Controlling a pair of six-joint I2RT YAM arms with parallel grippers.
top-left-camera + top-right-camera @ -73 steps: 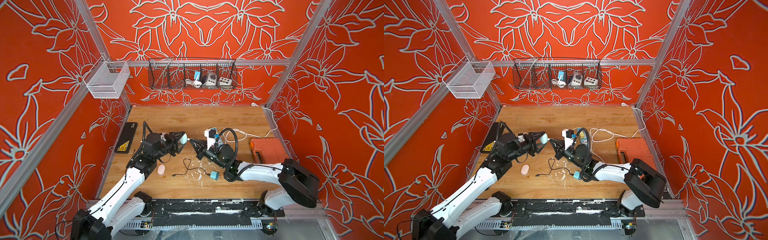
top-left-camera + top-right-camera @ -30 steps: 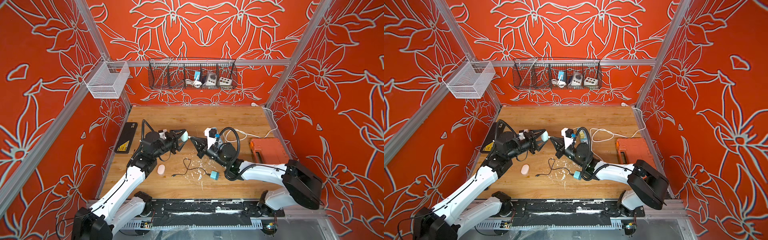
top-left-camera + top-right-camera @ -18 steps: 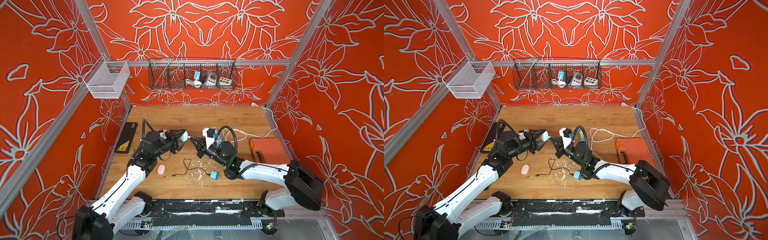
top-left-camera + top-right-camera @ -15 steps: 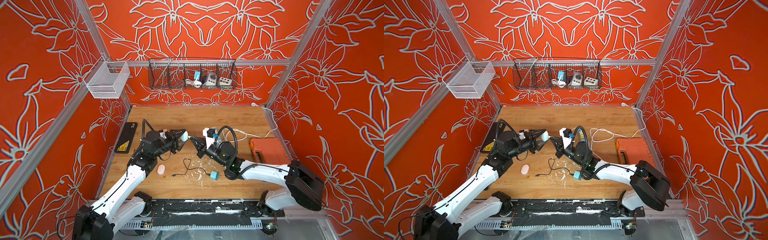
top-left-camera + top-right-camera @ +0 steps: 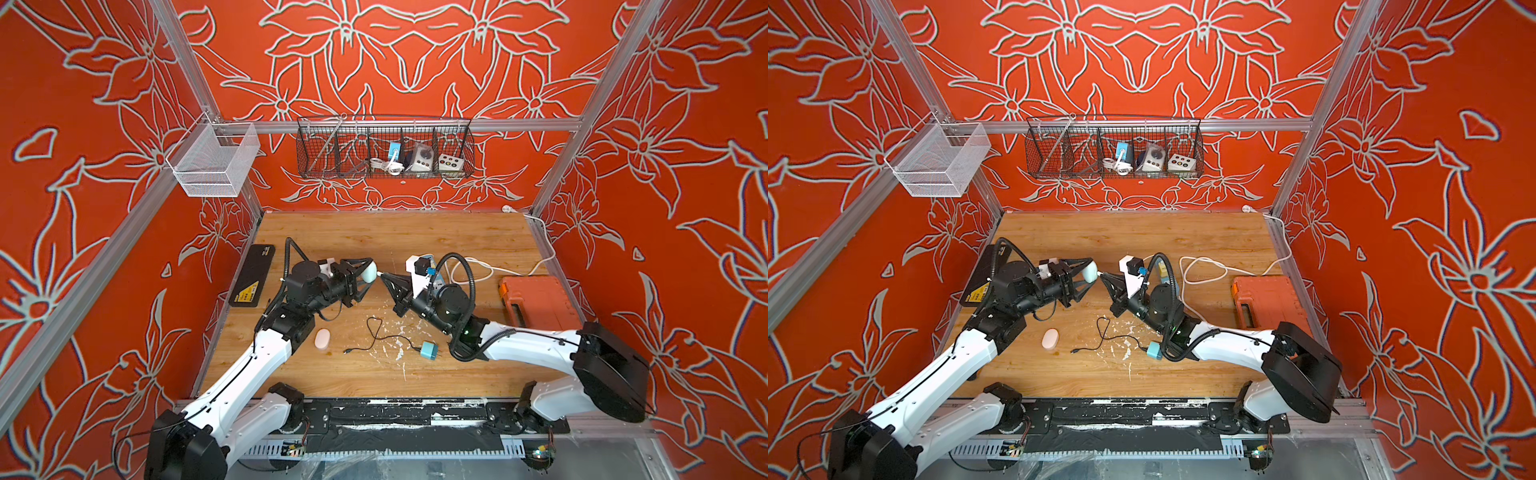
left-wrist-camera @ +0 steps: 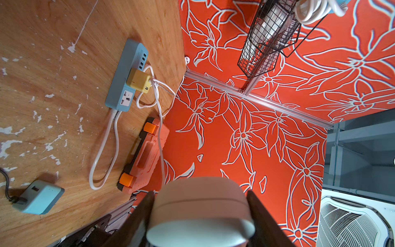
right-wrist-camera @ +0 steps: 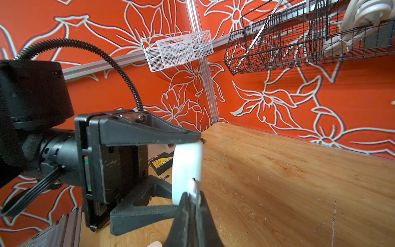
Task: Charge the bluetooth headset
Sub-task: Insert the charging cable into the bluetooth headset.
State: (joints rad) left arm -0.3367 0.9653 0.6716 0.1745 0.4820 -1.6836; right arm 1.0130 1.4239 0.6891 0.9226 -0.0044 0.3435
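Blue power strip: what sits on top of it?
A yellow adapter is plugged into the power strip; one socket and USB ports are free. The face beneath it is covered.

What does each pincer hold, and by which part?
The left pincer: the white case, clamped across two opposite sides. The right pincer: shut on a small white piece at its tips; which part cannot be told.

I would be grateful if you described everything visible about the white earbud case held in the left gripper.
The white case is a smooth, rounded pebble of glossy plastic with a thin seam between lid and body; it looks closed. The left gripper clamps it between two black fingers, off the table, its small dark port facing the right gripper. That gripper's shut tips hold a small white piece at the port; whether it is seated cannot be told.
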